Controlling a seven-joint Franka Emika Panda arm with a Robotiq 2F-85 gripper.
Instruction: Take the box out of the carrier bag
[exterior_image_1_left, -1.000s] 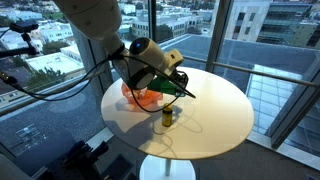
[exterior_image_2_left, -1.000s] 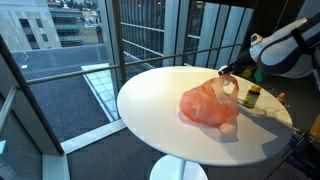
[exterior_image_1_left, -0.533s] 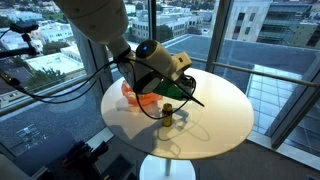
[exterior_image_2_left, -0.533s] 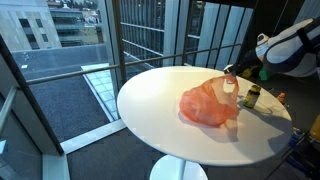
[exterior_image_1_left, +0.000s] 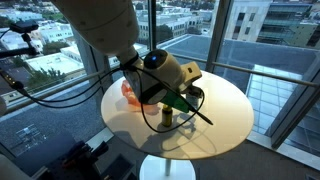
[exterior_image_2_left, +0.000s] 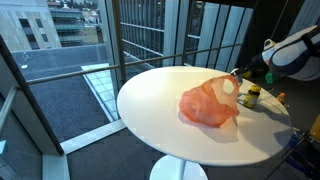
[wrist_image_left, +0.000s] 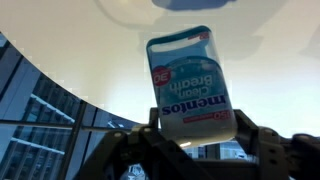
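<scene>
In the wrist view my gripper (wrist_image_left: 198, 122) is shut on a teal and white Mentos box (wrist_image_left: 190, 80), one finger on each side of it. In an exterior view the gripper (exterior_image_1_left: 184, 101) holds the box above the round white table (exterior_image_1_left: 225, 112), beside the orange carrier bag (exterior_image_1_left: 134, 94) and over a small bottle (exterior_image_1_left: 168, 118). In an exterior view the bag (exterior_image_2_left: 207, 104) lies crumpled on the table (exterior_image_2_left: 160, 112), with the gripper (exterior_image_2_left: 240, 74) just past its far edge. The box is too small to make out there.
The small yellow-capped bottle (exterior_image_2_left: 253, 95) stands near the table's edge next to the bag. Glass walls and railings surround the table. Cables hang from the arm over the tabletop.
The gripper has moved away from the bag's opening towards the bottle, carrying the box with it. The bag has stayed in place.
</scene>
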